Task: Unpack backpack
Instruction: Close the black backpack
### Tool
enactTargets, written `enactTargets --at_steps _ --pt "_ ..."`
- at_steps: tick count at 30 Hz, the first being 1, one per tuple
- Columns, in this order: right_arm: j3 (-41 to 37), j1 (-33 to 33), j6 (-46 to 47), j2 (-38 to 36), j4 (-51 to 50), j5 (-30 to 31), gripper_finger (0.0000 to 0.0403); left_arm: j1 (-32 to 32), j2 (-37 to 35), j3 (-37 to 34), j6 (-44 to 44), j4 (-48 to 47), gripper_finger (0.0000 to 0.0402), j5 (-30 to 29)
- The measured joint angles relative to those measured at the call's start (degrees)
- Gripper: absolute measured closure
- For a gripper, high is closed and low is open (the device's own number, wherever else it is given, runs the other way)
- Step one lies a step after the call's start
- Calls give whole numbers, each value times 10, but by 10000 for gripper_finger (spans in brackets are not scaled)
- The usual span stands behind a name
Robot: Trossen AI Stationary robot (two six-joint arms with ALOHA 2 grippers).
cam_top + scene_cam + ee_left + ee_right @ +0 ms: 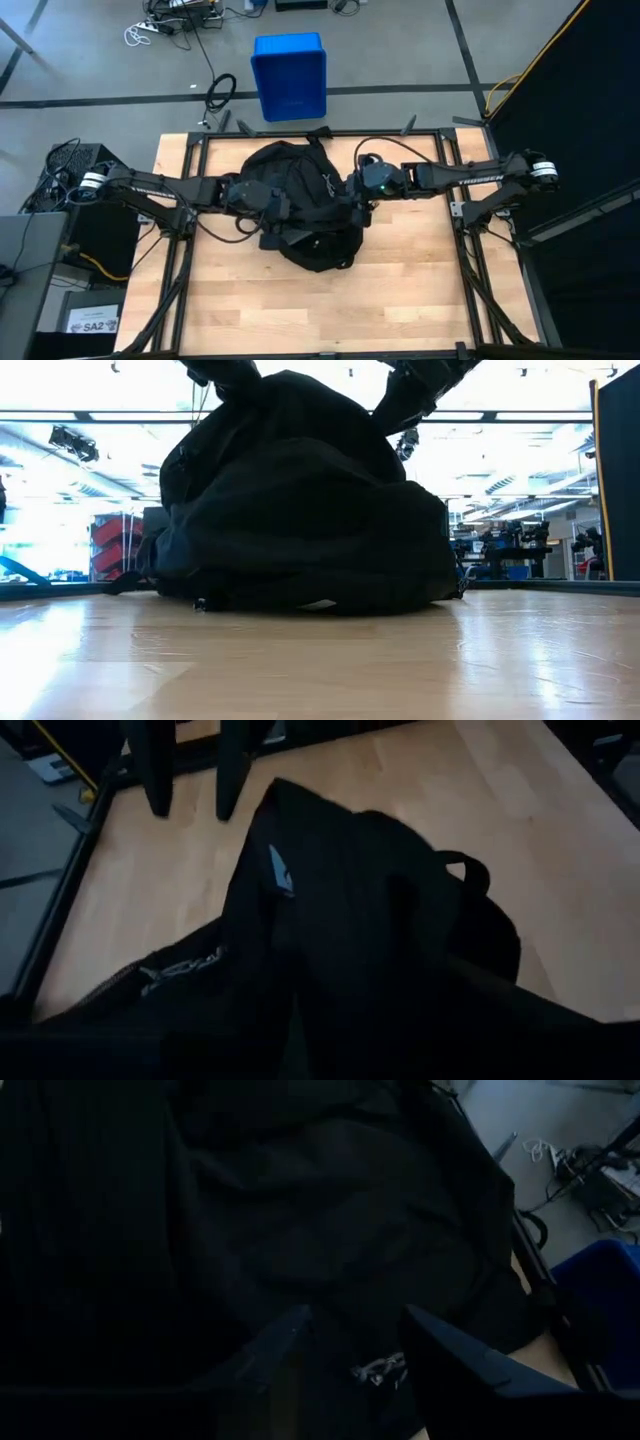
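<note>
Right wrist view shows right tool (345, 1342) parted over backpack (250, 1210); left tool's spread hidden.

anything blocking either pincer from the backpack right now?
Nothing visible. Both arms are already at the backpack: the left pincer at its left side, the right pincer with open fingers right over the black fabric and a small grey zipper pull. No other object lies between them.
</note>
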Motion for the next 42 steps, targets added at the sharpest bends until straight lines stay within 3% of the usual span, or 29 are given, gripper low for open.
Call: enactTargets --at_steps 5,12,17,22,30,36,39,42 --pt "-60 -5 -37 0 69 -5 283 0 1 0 36 -3 209 0" --pt "-137 -41 -59 0 138 -29 307 0 0 36 67 -1 209 -97" --pt "-174 -77 -27 0 172 -103 328 0 -2 57 76 40 205 -99" --pt "-198 -91 3 0 202 -110 346 0 1 54 68 36 174 -85" --pt "-199 -77 21 0 233 -110 362 -4 1 50 -80 -88 125 -65" --pt "-199 -55 20 0 236 -110 369 -40 13 49 -204 -182 136 -64" --pt "-199 -38 25 0 235 -111 373 -69 19 31 -259 -178 148 -78" --pt "-199 -23 23 0 217 -153 380 -107 21 -6 -315 -147 158 -120"
